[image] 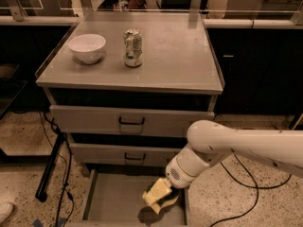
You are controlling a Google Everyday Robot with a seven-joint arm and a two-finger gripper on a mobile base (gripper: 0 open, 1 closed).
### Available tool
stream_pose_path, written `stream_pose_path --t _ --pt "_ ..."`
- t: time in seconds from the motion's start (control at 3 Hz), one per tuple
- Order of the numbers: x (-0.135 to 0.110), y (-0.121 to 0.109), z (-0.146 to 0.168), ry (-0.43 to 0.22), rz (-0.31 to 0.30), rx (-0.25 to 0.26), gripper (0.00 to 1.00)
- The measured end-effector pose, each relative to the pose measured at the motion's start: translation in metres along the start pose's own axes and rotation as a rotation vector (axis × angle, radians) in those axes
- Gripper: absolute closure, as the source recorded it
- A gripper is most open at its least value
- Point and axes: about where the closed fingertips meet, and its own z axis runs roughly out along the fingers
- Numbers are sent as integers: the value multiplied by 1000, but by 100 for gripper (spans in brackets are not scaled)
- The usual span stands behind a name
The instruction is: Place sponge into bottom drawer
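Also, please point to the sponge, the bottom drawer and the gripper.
sponge [156, 195]: camera view, yellow foam side.
bottom drawer [117, 203]: camera view, bare grey floor.
gripper [166, 187]: camera view, tip at sponge, over drawer.

Bottom drawer [111, 201] pulled out, open from above. Its L and centre floor is bare, so there is free entry straight down there. Rear of the tray sits under the middle drawer front [102, 154]; overhead room is cut there.

Claw [157, 196] hangs over the R-front part of the tray, gripping the sponge [169, 203]. Arm [236, 143] comes in from the R across the drawer's R wall and blocks that side.

Both upper drawers closed; handles stick out slightly.

Worktop [180, 56]: bowl [87, 47] and can [133, 47] stand in the L-rear area, near each other, not touching. R half and front strip open.

Floor: black stand leg [49, 167] just L of the drawer, cable [241, 174] to the R.
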Motion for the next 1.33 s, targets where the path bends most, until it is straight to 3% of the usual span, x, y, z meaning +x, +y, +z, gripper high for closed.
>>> stream_pose_path --t 1.0,1.33 --pt "-9 -32 70 -47 115 -25 100" --pt "-9 -32 72 -46 118 -28 100"
